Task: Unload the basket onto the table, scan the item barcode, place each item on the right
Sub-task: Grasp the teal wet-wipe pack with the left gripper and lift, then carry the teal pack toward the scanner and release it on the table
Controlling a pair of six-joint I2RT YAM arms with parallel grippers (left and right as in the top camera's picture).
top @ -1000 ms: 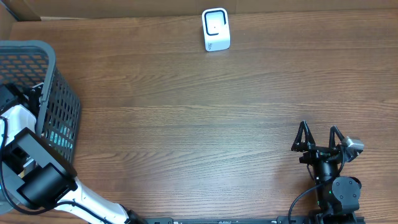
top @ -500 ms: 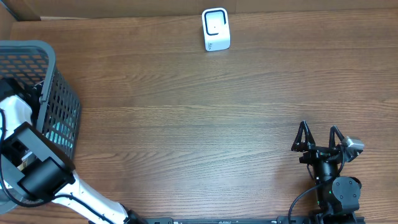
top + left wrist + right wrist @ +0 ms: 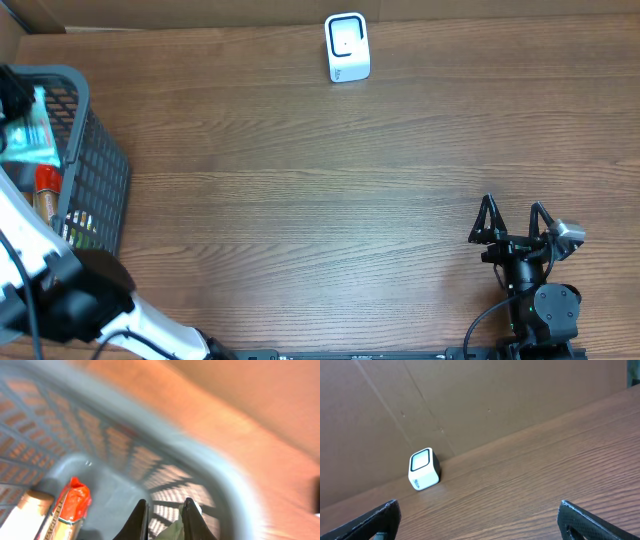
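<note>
The left gripper (image 3: 165,505), jaws pinched on a teal packet (image 3: 30,135) above the basket (image 3: 100,170), had the scanner (image 3: 347,47) well apart toward three o'clock (right gripper (image 3: 512,205) idle at three o'clock, jaws spread wide).

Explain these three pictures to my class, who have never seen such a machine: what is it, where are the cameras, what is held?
It is two robot arms at a wooden table, each ending in a two-finger claw. One picture looks down from above; the other two come from wrist cameras. A white barcode scanner stands at the far edge, a grey mesh basket at the left. The left claw, over the basket, is shut on a pale packet. The right claw is open and empty.
</note>
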